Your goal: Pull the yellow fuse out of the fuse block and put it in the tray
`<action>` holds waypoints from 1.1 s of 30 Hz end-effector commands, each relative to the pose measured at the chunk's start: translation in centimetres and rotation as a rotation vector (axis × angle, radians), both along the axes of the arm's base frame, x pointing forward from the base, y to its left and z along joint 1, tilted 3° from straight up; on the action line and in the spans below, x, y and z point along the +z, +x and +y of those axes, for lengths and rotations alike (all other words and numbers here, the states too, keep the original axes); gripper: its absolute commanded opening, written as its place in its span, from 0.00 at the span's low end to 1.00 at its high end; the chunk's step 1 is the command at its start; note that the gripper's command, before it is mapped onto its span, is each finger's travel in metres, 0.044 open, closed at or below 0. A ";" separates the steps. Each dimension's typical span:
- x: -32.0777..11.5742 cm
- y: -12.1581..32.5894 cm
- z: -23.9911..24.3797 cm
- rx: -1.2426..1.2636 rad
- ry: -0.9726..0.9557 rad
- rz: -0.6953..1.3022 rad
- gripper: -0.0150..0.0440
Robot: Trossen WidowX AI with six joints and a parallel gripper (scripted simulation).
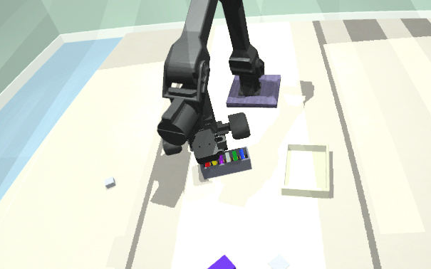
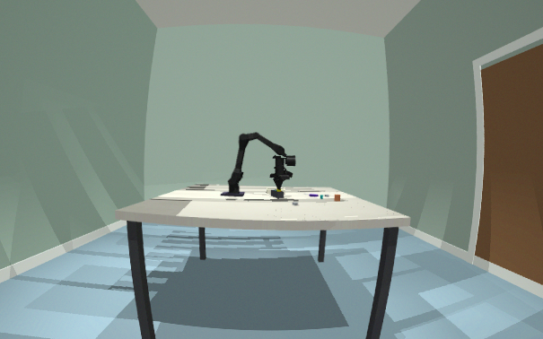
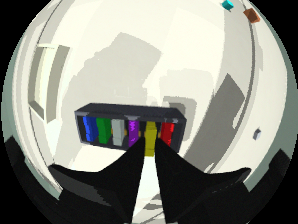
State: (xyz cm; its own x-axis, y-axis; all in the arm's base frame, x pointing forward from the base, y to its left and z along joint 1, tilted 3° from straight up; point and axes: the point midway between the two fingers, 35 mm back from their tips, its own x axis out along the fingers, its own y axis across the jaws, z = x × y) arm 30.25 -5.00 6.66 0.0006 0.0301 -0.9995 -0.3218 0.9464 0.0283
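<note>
The fingers are clamped on the yellow fuse [image 3: 150, 137]. It is held just above the fuse block [image 3: 127, 112] (tray [image 1: 308, 170] well apart on the bench [image 1: 82, 142]).

Yellow fuse [image 3: 150, 137], dark grey fuse block [image 1: 229, 170], cream tray [image 1: 307, 170], black hand [image 3: 152, 156].

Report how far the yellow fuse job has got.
Done: the pincer is shut on the yellow fuse. In hand: the pull, with the fuse raised above its neighbours in the fuse block. Left: carry to the tray, release.

Top looks down close; exterior far; wrist faces the fuse block [image 3: 129, 123].
</note>
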 end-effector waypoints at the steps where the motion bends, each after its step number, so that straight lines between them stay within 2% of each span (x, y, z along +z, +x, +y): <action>1: 0.3 0.0 0.0 0.001 -0.001 0.000 0.25; 33: 1.9 0.0 -0.1 0.000 -0.003 0.000 0.25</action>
State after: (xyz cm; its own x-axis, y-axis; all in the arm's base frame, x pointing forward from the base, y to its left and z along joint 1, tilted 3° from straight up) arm 30.24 -5.02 8.30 0.0011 0.0300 -0.9995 -0.3212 0.9466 0.0281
